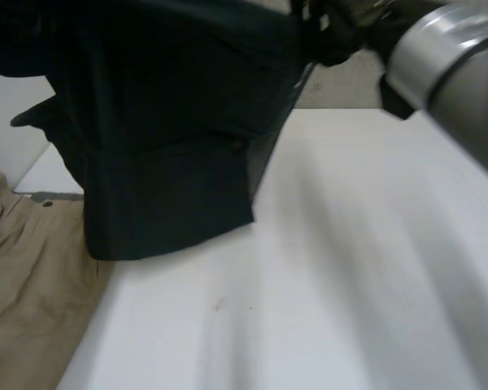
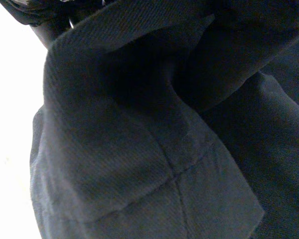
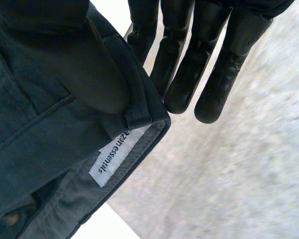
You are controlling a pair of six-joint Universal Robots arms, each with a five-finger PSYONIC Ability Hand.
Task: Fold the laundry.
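A dark navy garment [image 1: 171, 162], seemingly trousers, hangs in the air above the white table [image 1: 350, 268]. Its lower hem reaches down near the table's left edge. My right hand [image 1: 337, 36] is at its upper right corner. In the right wrist view, the right hand [image 3: 189, 59] keeps its fingers straight and pinches the waistband corner [image 3: 139, 119], where a white label [image 3: 117, 154] shows inside. In the left wrist view, the garment's folds and a seam [image 2: 174, 174] hang close under my closed left hand; the grip itself is hidden.
A tan garment [image 1: 24, 292] lies crumpled beside the table's left edge. My right arm [image 1: 447, 57] crosses the upper right corner above the table. Grey floor [image 3: 239, 164] lies beneath the right hand.
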